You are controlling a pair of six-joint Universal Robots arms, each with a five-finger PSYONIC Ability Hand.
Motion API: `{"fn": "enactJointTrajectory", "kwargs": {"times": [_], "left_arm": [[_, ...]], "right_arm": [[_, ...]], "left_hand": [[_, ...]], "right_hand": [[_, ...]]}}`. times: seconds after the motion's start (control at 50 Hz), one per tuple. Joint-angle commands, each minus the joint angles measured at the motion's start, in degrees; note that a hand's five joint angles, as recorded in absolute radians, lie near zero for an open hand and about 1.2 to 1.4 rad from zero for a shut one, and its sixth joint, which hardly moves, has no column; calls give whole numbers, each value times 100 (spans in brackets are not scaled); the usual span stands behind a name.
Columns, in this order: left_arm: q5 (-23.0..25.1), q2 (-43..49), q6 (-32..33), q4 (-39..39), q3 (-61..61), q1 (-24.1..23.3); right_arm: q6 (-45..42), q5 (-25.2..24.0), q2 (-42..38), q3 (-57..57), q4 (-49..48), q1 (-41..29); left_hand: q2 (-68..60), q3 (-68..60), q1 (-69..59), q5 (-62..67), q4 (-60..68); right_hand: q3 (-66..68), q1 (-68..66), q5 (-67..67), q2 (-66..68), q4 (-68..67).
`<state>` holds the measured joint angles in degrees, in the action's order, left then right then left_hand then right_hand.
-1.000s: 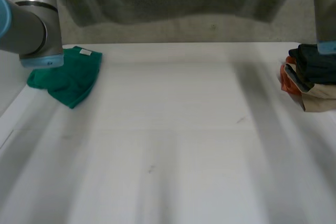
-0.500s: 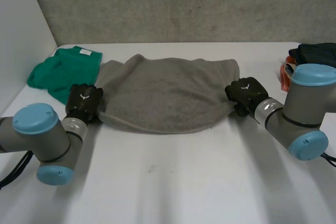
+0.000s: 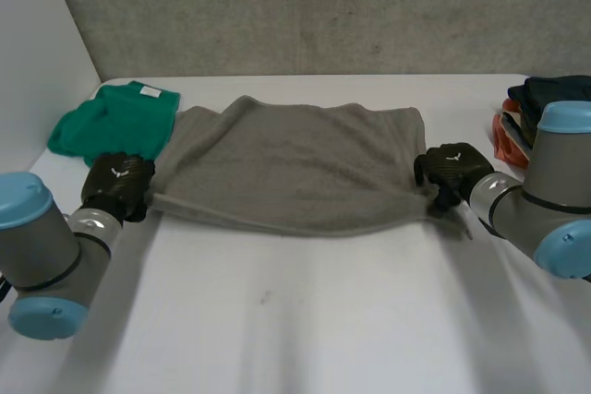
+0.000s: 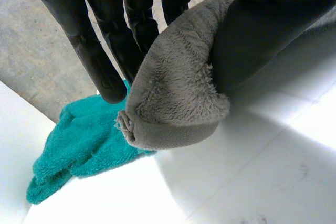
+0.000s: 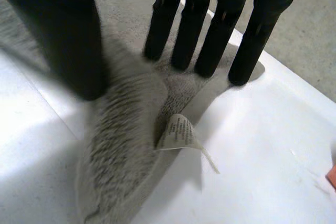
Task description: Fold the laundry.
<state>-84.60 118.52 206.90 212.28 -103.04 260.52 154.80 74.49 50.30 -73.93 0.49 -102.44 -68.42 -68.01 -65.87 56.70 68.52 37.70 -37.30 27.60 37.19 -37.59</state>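
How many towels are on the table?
2. A grey towel lies stretched between the left hand and the right hand, each pinching one end. A green towel sits crumpled near the left hand. The clothes pile at the right edge may hide more.

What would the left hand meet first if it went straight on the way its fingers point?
Likely the green cloth: the left hand, pinching a corner of the grey towel, points at it, and it lies just past the fingertips. Depth is uncertain.
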Motion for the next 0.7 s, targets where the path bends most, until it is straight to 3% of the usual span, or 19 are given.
{"fn": "enactJointTrajectory", "kwargs": {"times": [0.02,0.14,0.32,0.48,0.7], "left_arm": [[76,-259,-44,-310,-15,43],[111,-391,-220,-530,12,42],[155,-461,-518,-741,135,69],[172,-409,-545,-793,232,122],[172,-409,-606,-899,267,113]], "right_arm": [[558,-22,128,194,565,198],[1060,-110,541,55,1119,576],[439,-268,1043,-1051,665,726],[41,-294,745,-1343,-293,559],[68,-268,139,-861,-541,383]], "left_hand": [[-1158,-1199,-1413,1330,1148],[-1158,-1199,-1413,1330,1148],[-1158,-1199,-1413,1330,1148],[-1158,-1199,-1413,1330,1148],[-1158,-1199,-1413,1330,1148]], "right_hand": [[-869,828,-858,-817,857],[-870,829,-860,-818,858],[-499,459,-489,-448,488],[-130,89,-120,-78,118],[340,-380,350,391,-351]]}}
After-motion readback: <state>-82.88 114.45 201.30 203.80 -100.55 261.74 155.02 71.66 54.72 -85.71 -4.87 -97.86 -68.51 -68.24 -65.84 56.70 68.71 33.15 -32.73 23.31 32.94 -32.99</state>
